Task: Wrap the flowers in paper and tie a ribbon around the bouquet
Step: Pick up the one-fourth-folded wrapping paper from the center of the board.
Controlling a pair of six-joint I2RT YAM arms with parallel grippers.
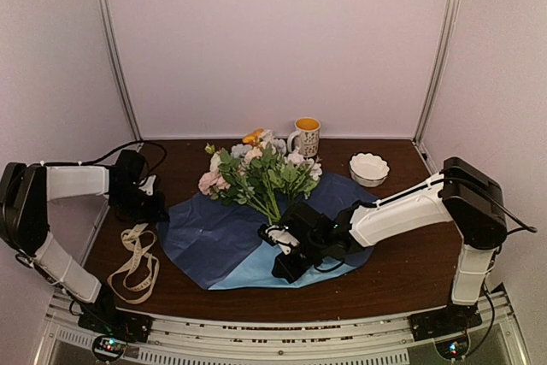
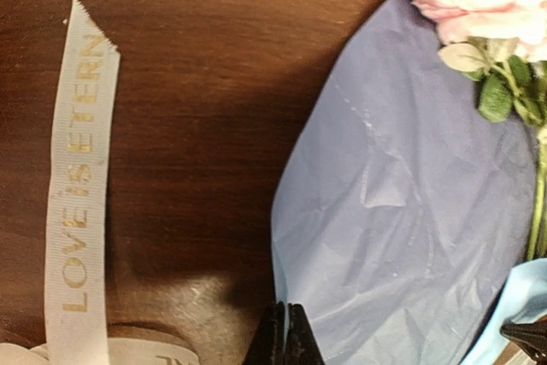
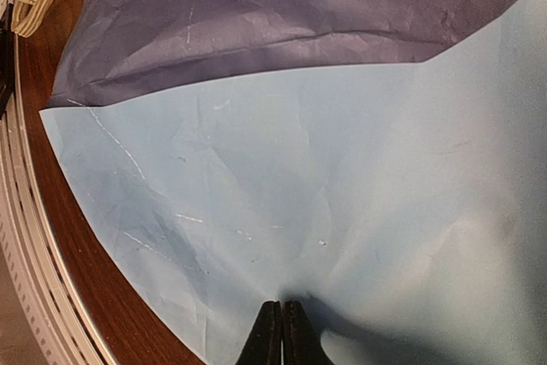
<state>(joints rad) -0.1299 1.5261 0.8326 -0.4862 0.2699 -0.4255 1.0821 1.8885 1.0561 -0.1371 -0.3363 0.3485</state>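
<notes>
The paper (image 1: 214, 232) lies spread on the table, navy side up, with a light blue flap (image 3: 282, 168) folded over at the front. The flowers (image 1: 256, 173) rest on it, blooms toward the back and stems pointing forward. My left gripper (image 1: 158, 205) sits at the paper's left edge; in the left wrist view its tips (image 2: 289, 318) are shut on that edge of the paper (image 2: 410, 194). My right gripper (image 1: 279, 250) is by the stem ends, and its tips (image 3: 280, 312) are shut on the light blue flap, which puckers there. The ribbon (image 1: 132, 267) loops loosely at front left.
A mug (image 1: 306, 136) with an orange inside stands at the back behind the flowers. A white scalloped bowl (image 1: 368, 168) sits at back right. Enclosure walls close in the table on three sides. A metal rail (image 3: 34, 279) runs along the near edge.
</notes>
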